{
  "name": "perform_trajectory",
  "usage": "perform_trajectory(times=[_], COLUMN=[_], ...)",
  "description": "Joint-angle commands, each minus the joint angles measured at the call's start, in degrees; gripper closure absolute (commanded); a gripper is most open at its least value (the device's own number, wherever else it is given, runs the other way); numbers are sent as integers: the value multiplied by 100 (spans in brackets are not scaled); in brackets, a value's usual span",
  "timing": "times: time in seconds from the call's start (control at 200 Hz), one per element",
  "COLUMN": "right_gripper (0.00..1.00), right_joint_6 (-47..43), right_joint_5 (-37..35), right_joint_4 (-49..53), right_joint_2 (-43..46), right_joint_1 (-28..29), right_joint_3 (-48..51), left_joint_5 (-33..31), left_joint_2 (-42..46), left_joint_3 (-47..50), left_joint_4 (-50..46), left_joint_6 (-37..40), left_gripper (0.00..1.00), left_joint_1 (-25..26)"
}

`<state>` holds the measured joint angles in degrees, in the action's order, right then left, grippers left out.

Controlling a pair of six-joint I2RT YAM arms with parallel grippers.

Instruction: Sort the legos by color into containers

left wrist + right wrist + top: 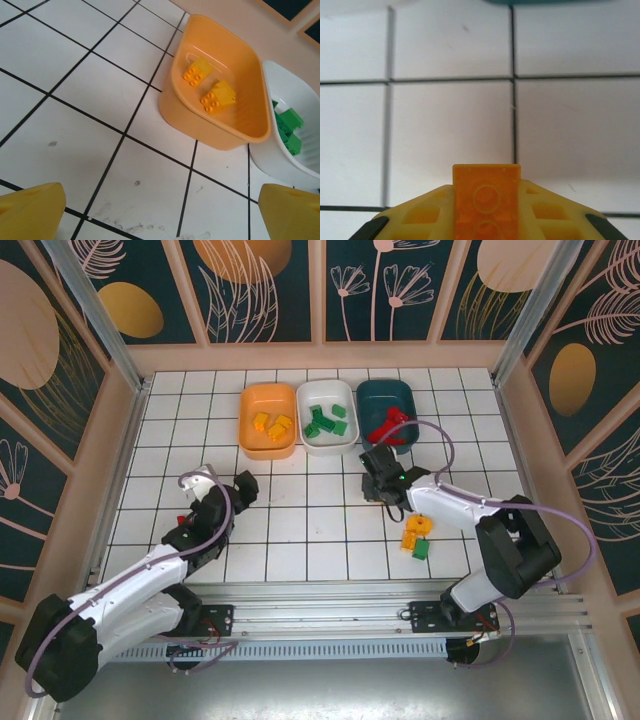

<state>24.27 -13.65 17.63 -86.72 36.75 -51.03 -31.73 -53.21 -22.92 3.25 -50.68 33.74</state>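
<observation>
Over the gridded table (330, 525), the right gripper (381, 480) is pinching an orange brick (486, 197) near one end, risking a slip; the left gripper (238, 490) is gaping open.

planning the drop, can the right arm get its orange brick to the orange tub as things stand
Probably yes: the right gripper is shut on the orange brick, bare tiles lie between it and the orange tub, and the left gripper sits aside.
</observation>
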Motion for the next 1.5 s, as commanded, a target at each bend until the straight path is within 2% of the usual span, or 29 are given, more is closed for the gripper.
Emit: perform_trajectory(times=[0.0,0.11,0.155,0.2,0.245,0.37,0.571,0.666,0.746,0.886,1.026,1.191,1.321,1.496], right_gripper=[78,78,78,78,78,78,75,55,43,38,38,38,37,26], right_joint_6=[-136,-339,-453,-532,-617,-692,-828,-911,-1017,-1100,-898,-675,-564,-878], right_joint_5=[-105,32,76,153,358,637,815,864,794,562,94,551,792,1144], right_joint_4=[-263,-602,-769,-933,-1091,-1119,-540,-70,111,-148,-768,-1165,-1444,-1742], right_joint_2=[-343,-918,-1219,-1531,-1861,-2893,-4293,-4792,-4834,-4100,-2738,-1510,-1346,-1988], right_joint_1=[258,531,622,683,714,746,728,728,749,798,807,1200,1885,2763], right_joint_3=[-726,-1576,-1963,-2358,-2744,-4022,-5884,-6828,-7157,-6580,-4738,-2648,-1846,-2213], left_joint_5=[574,1707,2414,2935,3196,3388,3394,3436,3502,3662,4114,3088,2377,2659], left_joint_2=[94,134,140,93,7,-145,-71,-93,-142,-368,-567,-336,-291,-614], left_joint_3=[190,410,475,437,319,69,-9,-44,-46,-130,-307,-518,-814,-1098], left_joint_4=[-9,113,308,452,460,180,-99,-127,-35,148,510,-125,-642,-786], left_joint_6=[6,-153,-205,-222,-179,-84,59,94,104,127,220,321,495,447], left_gripper=[2,1,1,1,1,1,1,1,2,2,1,2,2,1], left_joint_1=[-505,-1350,-1649,-1787,-1804,-1823,-1829,-1828,-1832,-1829,-1827,-1827,-1911,-2550])
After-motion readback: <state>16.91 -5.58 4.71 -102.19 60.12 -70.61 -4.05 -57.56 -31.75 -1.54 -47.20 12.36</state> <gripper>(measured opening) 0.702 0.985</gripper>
